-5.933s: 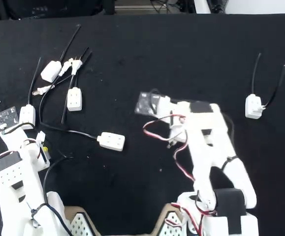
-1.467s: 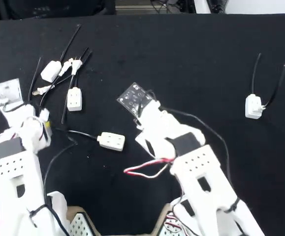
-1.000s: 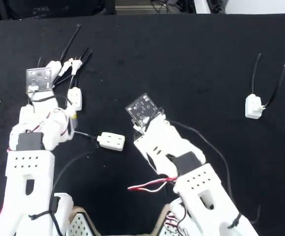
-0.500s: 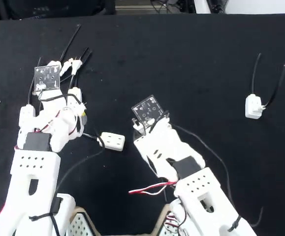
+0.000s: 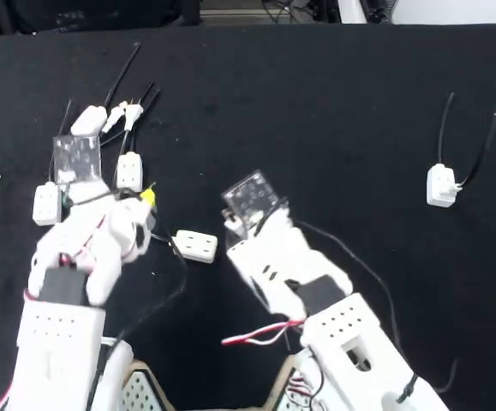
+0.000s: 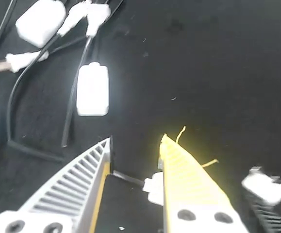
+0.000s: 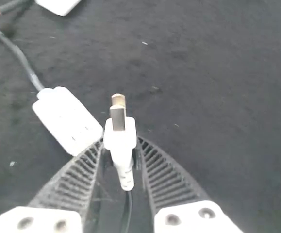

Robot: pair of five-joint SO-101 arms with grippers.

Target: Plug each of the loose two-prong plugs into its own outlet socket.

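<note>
- Right gripper (image 7: 121, 148) is pinched on a two-prong plug (image 7: 120, 133). The prongs stick out forward past the fingertips, slanting down toward the table (image 7: 218, 73).
- The likely target is the nearest socket (image 7: 68, 127). It lies flat just beside the plug, on the robot's left of it, not touching as far as I can tell. In the high view it is the white block (image 5: 196, 246) between the two arms.
- Key relation: the socket's long axis runs slantwise to the prongs, and its cable (image 7: 14, 53) end points away from the gripper. The slots appear to face up, so my read is that prongs and slots are not lined up. The plug would need to shift left and tip further down before any push.
- Left gripper (image 6: 135, 143) is partly open and grips nothing. It hovers near the cable side of that socket.
- The right arm is nearer for the insertion — the left could pin the socket if it slides.
- A second socket (image 6: 92, 90) lies ahead of the left gripper, with loose plugs (image 6: 84, 12) beyond it.
- Hard to make out:
  - A small white piece (image 6: 152, 187) sits low between the left jaws, too blurred to identify.
  - In the high view the right arm's wrist hides the plug, so I judge the plug-to-socket gap from the wrist view.
</note>
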